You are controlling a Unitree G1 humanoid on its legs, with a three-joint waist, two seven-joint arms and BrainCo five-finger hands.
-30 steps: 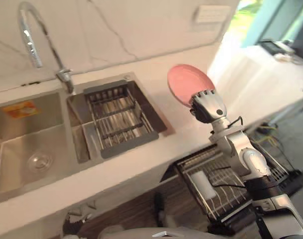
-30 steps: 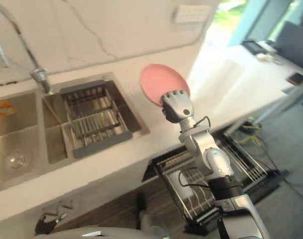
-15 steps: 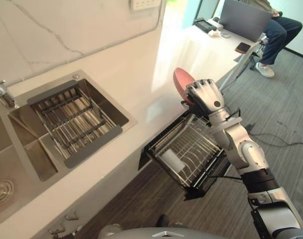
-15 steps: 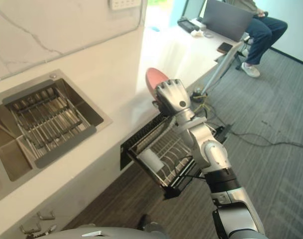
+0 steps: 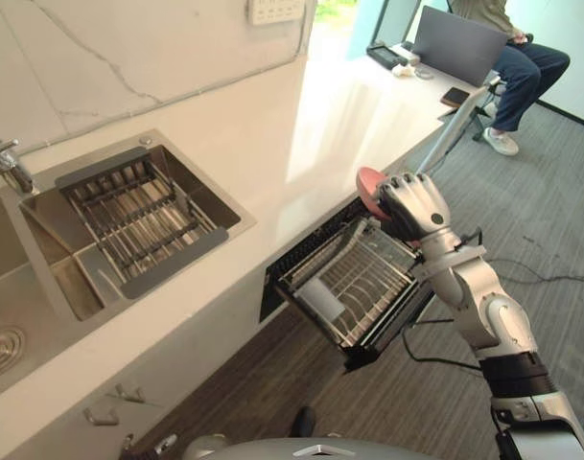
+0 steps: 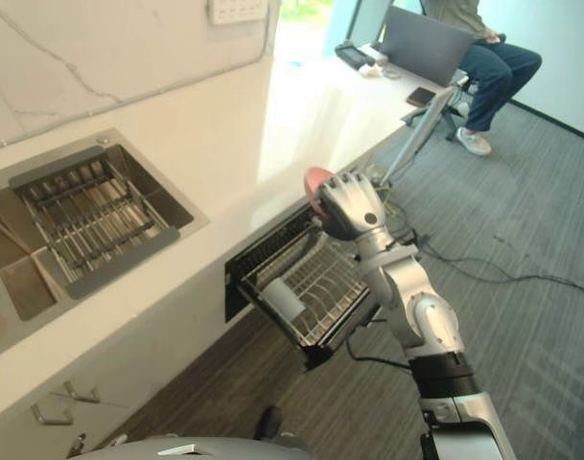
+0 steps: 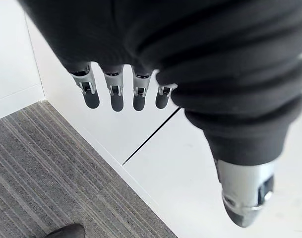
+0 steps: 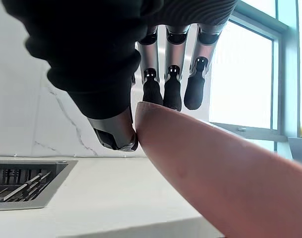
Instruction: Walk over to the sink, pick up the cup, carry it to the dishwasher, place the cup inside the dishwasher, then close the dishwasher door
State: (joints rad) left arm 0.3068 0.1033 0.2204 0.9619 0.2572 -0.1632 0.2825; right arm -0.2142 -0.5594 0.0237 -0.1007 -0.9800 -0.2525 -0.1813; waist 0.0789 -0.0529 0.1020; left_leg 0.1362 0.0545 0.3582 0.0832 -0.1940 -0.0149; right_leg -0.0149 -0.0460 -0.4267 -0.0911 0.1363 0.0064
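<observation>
Countertop (image 5: 272, 134), pale and glossy, ran from the lower left to the upper right of the left eye view, under a white veined wall (image 5: 128, 48). A steel sink (image 5: 42, 278) sat at the left, with a slatted drain basket (image 5: 138, 216) in its right basin. Grey striped carpet (image 5: 550, 220) covered the floor at the right. At the upper right a seated person (image 5: 522, 57), cut off by the frame's top edge, sat behind a laptop (image 5: 455, 43). Below the counter's edge, near the centre, the wire dishwasher rack (image 5: 354, 287) stood pulled out. A white cylinder (image 5: 322, 300), possibly a cup, lay inside it. The right hand (image 5: 413, 206) hung at the rack's upper right corner. It held a pink plate (image 5: 370, 182) on edge, most of the disc hidden behind the hand.

The right eye view gave the same scene, with two metal cupboard handles (image 6: 66, 402) at the lower left.

In the left wrist view the left hand (image 7: 116, 96) held its fingers straight and slightly apart, carrying nothing. Past them were a smooth white panel (image 7: 155, 168) and the ribbed carpet.

In the right wrist view the thumb (image 8: 113, 131) and fingertips (image 8: 173, 94) were clamped on the plate's rim. The plate was a smooth, matt pink surface running off the lower right of the frame. Behind it lay the counter and a bright window (image 8: 240, 74).
</observation>
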